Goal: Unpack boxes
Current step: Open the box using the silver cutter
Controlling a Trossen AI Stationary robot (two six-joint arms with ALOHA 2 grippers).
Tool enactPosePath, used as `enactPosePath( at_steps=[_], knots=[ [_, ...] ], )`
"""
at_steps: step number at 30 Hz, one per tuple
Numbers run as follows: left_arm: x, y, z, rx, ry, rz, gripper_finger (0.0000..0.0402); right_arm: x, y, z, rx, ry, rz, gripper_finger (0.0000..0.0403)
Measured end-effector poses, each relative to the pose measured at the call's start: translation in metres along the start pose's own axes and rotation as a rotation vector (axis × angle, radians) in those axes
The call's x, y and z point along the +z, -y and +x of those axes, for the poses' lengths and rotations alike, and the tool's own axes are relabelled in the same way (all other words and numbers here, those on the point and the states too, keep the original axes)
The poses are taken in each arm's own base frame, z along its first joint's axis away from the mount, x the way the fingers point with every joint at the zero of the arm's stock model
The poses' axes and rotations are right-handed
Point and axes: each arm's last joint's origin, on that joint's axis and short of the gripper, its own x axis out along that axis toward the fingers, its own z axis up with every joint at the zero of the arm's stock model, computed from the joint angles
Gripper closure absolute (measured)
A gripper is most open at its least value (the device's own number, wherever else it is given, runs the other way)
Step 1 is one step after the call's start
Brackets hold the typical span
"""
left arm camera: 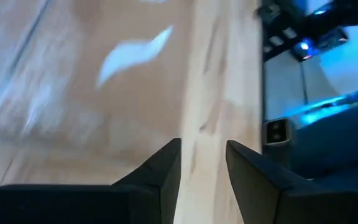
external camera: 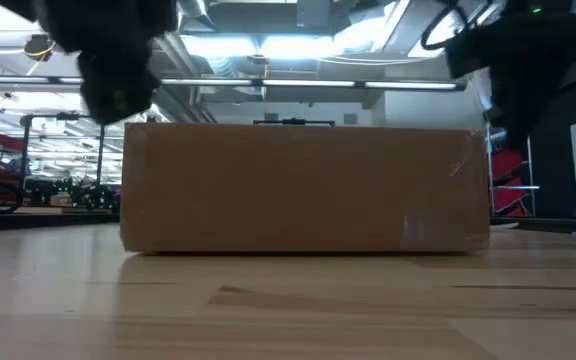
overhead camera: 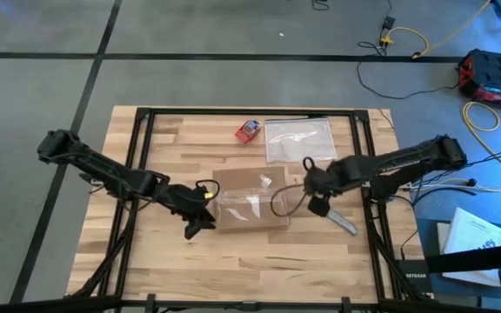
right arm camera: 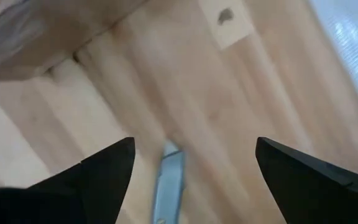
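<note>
The shallow brown cardboard box (overhead camera: 250,200) lies flat on the wooden table (overhead camera: 181,269), its top crossed by shiny tape strips (overhead camera: 252,202); the low view shows its long side (external camera: 303,190). My left gripper (overhead camera: 200,228) hovers off the box's near left corner, its fingers (left arm camera: 204,149) narrowly open over bare wood, with the taped top (left arm camera: 73,74) beside it. My right gripper (overhead camera: 317,207) hangs just off the box's right end, fingers (right arm camera: 194,149) wide open and pointing down. A grey cutter (right arm camera: 169,180) lies on the table below them, untouched.
A clear plastic bag (overhead camera: 298,139) and a small red-and-blue object (overhead camera: 248,130) lie at the far side of the table. The grey cutter (overhead camera: 342,222) rests right of the box. Black frame rails (overhead camera: 137,156) run along the table's sides. Bare wood lies in front of the box (external camera: 288,300).
</note>
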Motion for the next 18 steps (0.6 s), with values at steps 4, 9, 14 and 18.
enactPosePath(
  at_steps=[4, 9, 14, 18],
  knots=[
    [0.008, 0.004, -0.002, -0.005, 0.032, 0.07, 0.0287, -0.027, -0.006, 0.012, -0.017, -0.031, 0.033, 0.0079],
    [0.018, 0.004, -0.002, -0.034, 0.109, 0.008, 0.0287, -0.056, -0.011, 0.027, -0.017, -0.075, 0.078, 0.0079],
    [0.022, 0.002, -0.003, -0.034, 0.127, 0.02, 0.0286, -0.072, -0.016, 0.038, -0.01, -0.069, 0.066, 0.0079],
    [0.023, 0.0, -0.003, -0.029, 0.131, 0.028, 0.0286, -0.08, -0.017, 0.049, 0.003, -0.05, 0.045, 0.0079]
  ],
)
